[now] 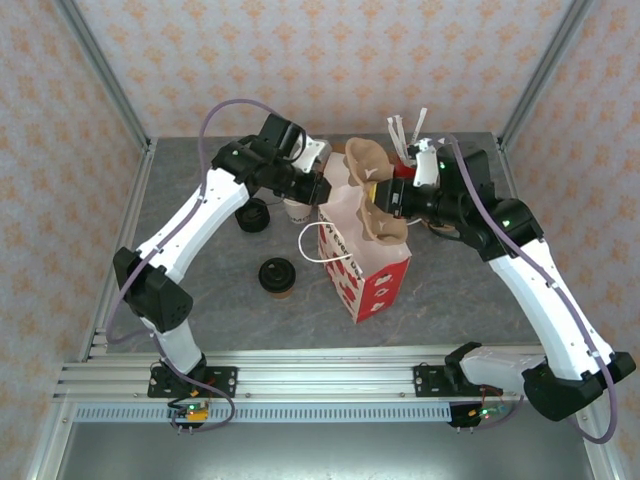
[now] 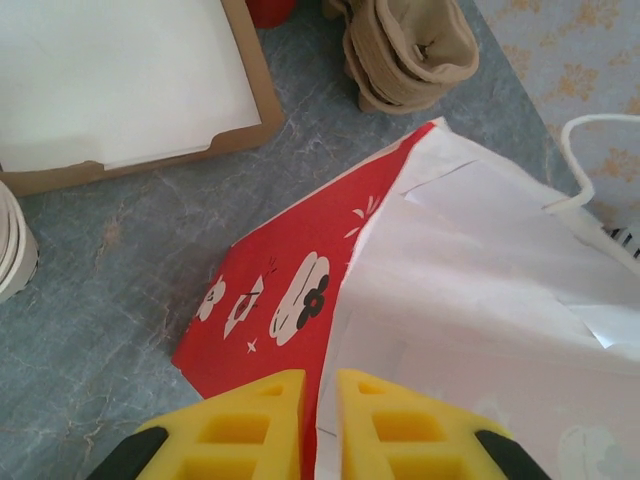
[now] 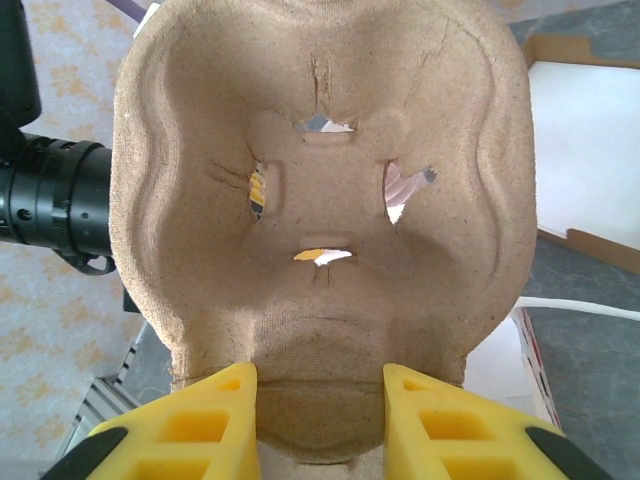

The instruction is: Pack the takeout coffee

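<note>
Opening at the white rim of the gift bag, your left gripper is reaching in at the bag's upper left edge. In the left wrist view its yellow fingers are sitting almost together with the paper edge showing between them, but the jaws are opening, not clamped on the bag. The bag is standing on the grey table between your two arms, with its red side and white patterns facing the near edge and its mouth opening upward.

Your right gripper is holding a brown pulp cup carrier at the bag's mouth. In the right wrist view its fingers are pressing on either side of the carrier's near lip, jaws clamped on it, and the moulded hollow is facing the camera.

The takeout coffee is standing upright on the table to the left of the bag, near it but apart, with its black lid on and neither gripper touching it.

Further back, a stack of black lids and a stack of lidless cups are sitting side by side beneath your left arm. To the right of the bag, a second stack of carriers is resting on the table.
</note>
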{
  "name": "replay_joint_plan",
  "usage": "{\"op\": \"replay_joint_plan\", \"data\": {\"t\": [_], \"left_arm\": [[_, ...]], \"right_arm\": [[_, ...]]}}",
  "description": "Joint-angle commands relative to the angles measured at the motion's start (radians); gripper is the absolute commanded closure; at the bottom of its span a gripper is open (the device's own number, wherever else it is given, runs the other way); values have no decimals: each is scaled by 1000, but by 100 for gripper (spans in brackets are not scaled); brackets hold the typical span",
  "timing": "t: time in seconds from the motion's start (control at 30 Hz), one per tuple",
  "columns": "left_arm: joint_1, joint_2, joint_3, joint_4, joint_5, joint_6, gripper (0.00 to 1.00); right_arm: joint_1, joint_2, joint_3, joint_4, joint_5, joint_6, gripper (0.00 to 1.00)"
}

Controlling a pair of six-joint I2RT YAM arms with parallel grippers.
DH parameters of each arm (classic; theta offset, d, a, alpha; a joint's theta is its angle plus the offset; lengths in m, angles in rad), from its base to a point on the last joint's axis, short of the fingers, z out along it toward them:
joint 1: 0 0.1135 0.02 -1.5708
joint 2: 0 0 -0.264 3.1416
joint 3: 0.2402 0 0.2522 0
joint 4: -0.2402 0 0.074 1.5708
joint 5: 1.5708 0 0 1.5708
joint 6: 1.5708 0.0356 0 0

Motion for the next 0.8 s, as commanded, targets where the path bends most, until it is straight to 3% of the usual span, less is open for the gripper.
{"op": "replay_joint_plan", "data": {"t": [0.0,0.1,0.27,0.47,0.63,0.77], "left_arm": [[-1,-27,-36,50,-30,-53,82],[-1,-36,-48,50,-34,-57,77],[-1,-67,-58,50,-59,-71,57],[1,-156,-119,86,-79,-101,40],[1,-276,-221,104,-124,-124,33],[2,-415,-373,146,-81,-158,30]], "right_arm": [[18,-1,-24,83,-23,-6,71],[27,5,-41,93,-33,-9,71],[33,4,-73,103,-46,-6,71],[36,0,-98,105,-65,-6,71],[39,3,-110,111,-72,-10,71],[38,11,-110,103,-72,-22,71]]}}
